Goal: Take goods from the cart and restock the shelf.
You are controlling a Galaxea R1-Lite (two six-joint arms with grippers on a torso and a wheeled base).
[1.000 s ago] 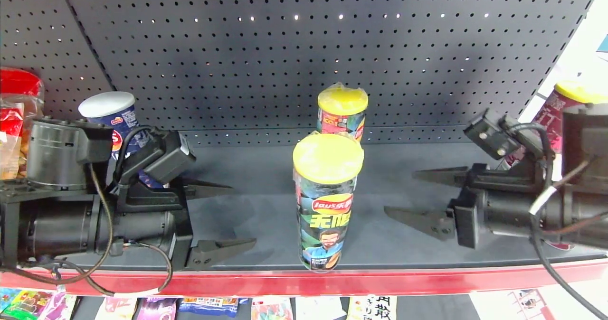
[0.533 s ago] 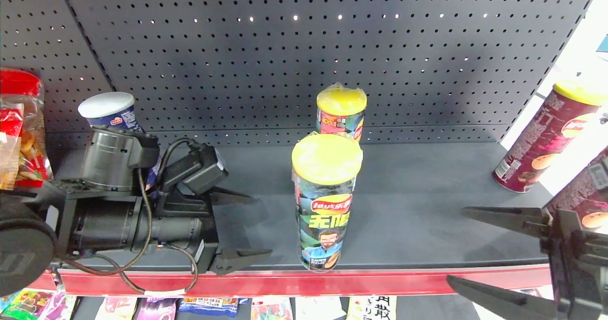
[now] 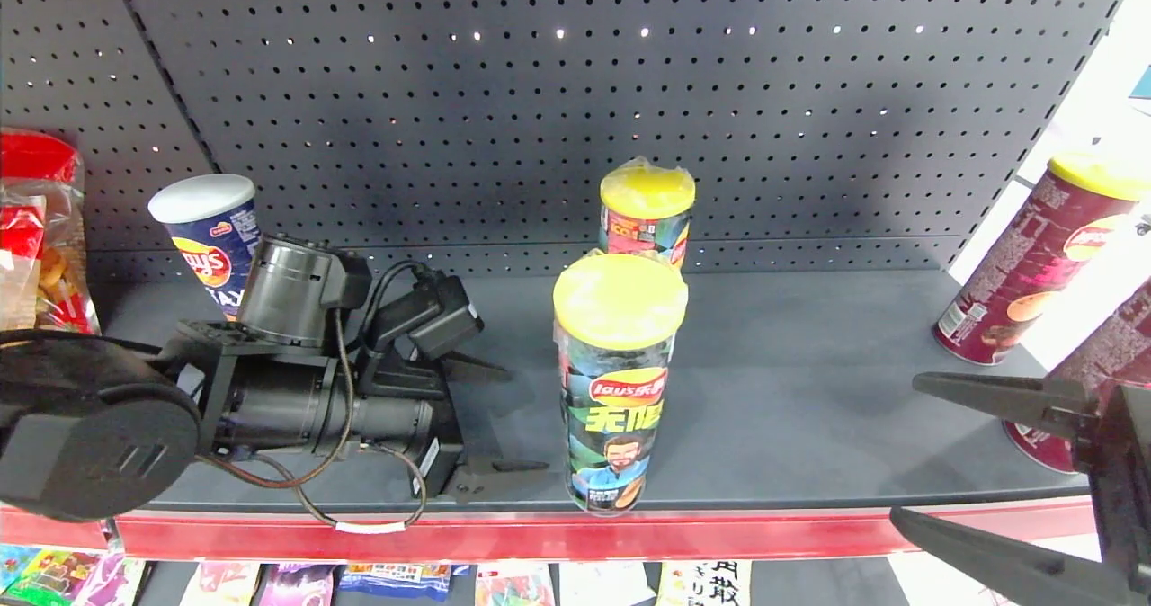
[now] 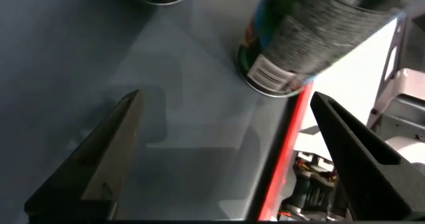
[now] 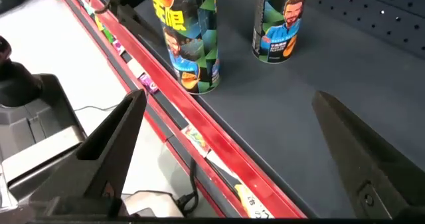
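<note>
Black left end effector (image 3: 526, 420) gapes, empty.

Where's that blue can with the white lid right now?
In the head view the blue can stands at the shelf's back left, against the pegboard, just behind the left arm and right of a snack bag.

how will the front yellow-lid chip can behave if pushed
Tall and narrow, the front chip can would probably tip under a high push. It stands close to the red shelf edge, so it might fall off. Lying down, its round body would likely roll.
</note>
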